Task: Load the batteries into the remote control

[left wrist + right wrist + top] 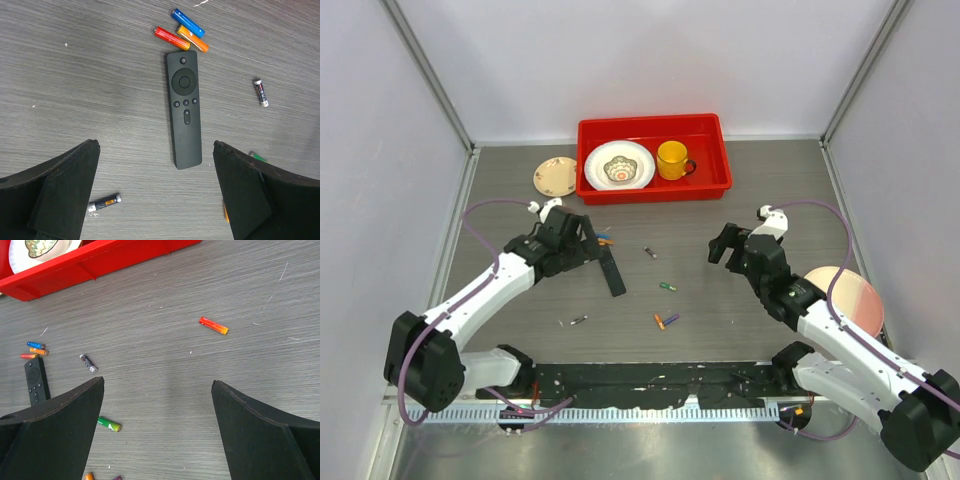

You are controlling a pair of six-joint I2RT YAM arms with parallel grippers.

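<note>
On the table, remote lies face-up under wide-open left gripper, three batteries at its 12 o'clock; right gripper spread, empty.

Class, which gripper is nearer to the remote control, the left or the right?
Left. The left gripper hovers right by the remote control, at its far end; the right gripper is well off to its right.

The remote lies on the counter just beside the left pincer, with batteries scattered nearby.
</note>
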